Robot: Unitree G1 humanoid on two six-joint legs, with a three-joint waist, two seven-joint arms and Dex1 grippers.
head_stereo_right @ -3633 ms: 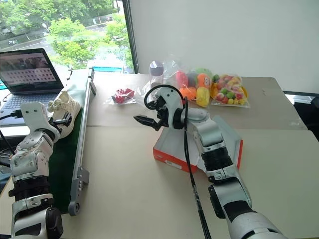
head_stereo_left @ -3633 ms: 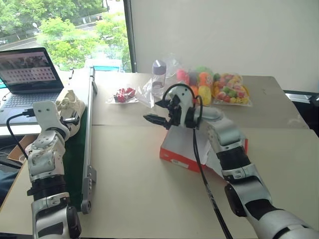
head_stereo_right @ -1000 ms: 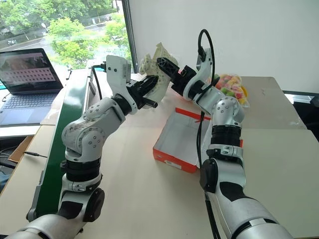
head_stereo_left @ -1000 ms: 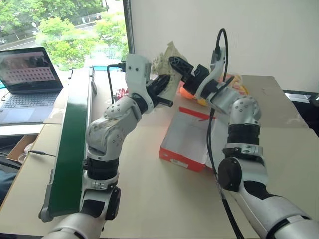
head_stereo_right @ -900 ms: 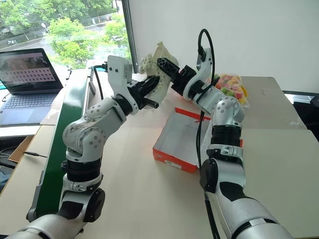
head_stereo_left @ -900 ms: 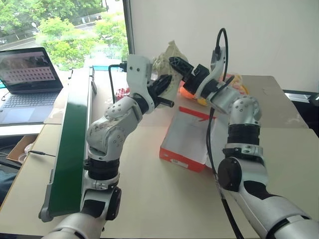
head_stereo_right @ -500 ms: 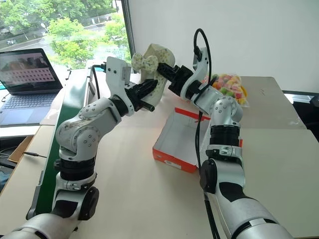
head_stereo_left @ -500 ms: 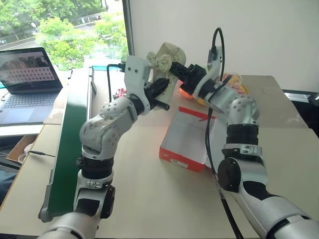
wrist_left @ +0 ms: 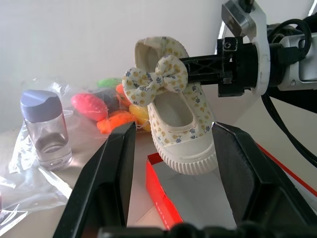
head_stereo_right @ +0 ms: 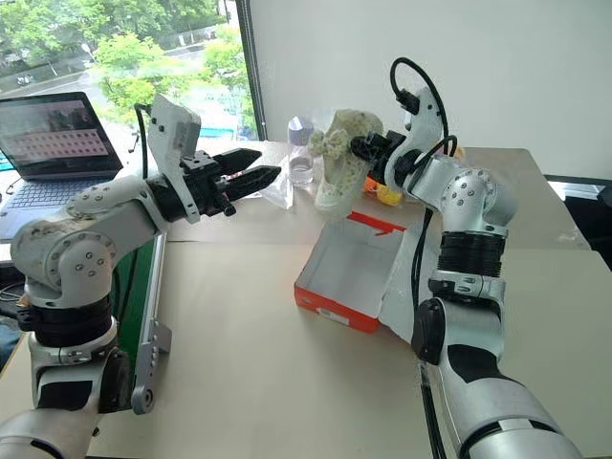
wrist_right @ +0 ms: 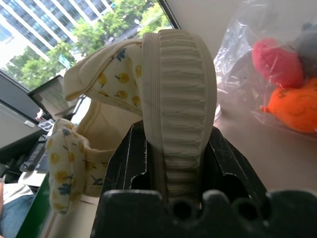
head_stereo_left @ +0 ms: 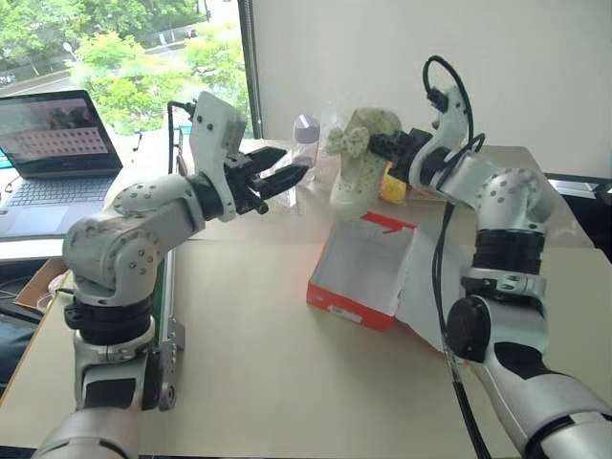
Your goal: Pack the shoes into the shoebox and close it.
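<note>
Shoe point(head_stereo_left: 356, 163), cream with a small flower print and a bow, hangs toe-down in the air over the far end of the open red shoebox point(head_stereo_left: 359, 277), clamped at its heel end by the right tool point(head_stereo_left: 390, 146). Left tool point(head_stereo_left: 287, 176) hovers apart from it over the tabletop point(head_stereo_left: 287, 382), its fingers spread and empty, pointing toward the shoe.
</note>
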